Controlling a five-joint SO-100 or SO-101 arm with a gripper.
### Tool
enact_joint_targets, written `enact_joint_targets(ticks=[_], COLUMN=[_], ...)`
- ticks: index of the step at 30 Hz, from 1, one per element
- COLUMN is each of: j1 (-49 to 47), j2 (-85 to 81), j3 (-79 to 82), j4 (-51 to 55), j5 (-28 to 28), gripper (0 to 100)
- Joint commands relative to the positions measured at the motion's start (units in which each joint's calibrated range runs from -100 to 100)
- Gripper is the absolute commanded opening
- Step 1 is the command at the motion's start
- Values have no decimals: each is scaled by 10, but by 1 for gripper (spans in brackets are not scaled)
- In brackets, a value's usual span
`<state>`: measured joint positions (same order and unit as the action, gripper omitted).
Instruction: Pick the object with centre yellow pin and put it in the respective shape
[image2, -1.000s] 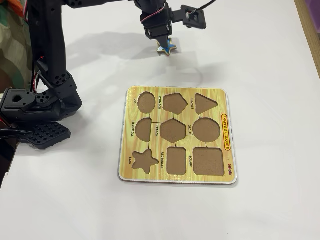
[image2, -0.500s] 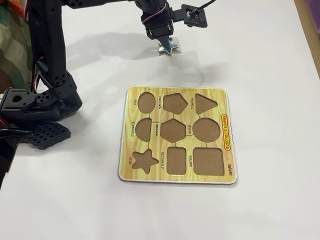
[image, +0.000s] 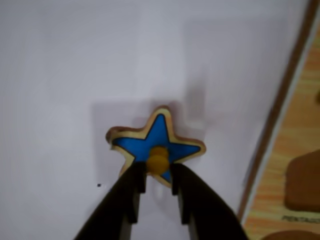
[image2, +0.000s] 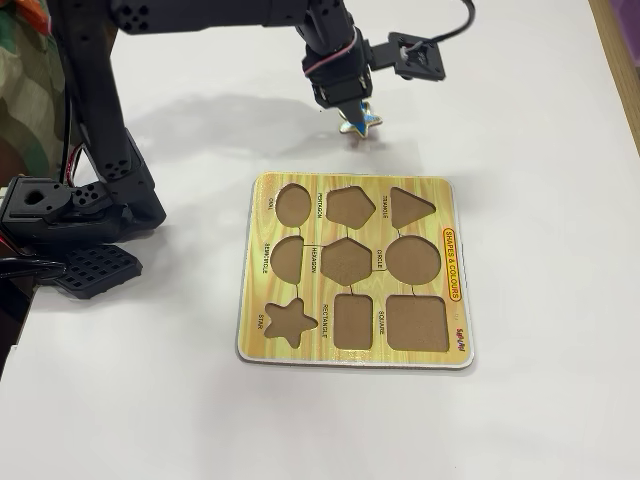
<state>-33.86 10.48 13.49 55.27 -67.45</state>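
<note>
Gripper (image: 159, 177) closed narrow on yellow pin (image: 158, 159) of blue star (image: 159, 134), probably just clear of the white table (image2: 540, 120), beyond the board's (image2: 455, 345) far edge. Lift straight, keep star level, carry to star recess (image2: 291, 321), near-left corner in fixed view.

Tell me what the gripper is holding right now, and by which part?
The gripper is shut on the blue star piece, gripping it by the yellow pin at its centre, one finger on each side.
</note>
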Motion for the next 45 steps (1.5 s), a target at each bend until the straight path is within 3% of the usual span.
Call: enact_joint_targets(ticks=[1, 29, 45], j1=[52, 362, 511], j2=[-55, -244, -267], j3=[10, 209, 226], j4=[-3, -3, -3], j5=[22, 163, 256], gripper=[4, 4, 4])
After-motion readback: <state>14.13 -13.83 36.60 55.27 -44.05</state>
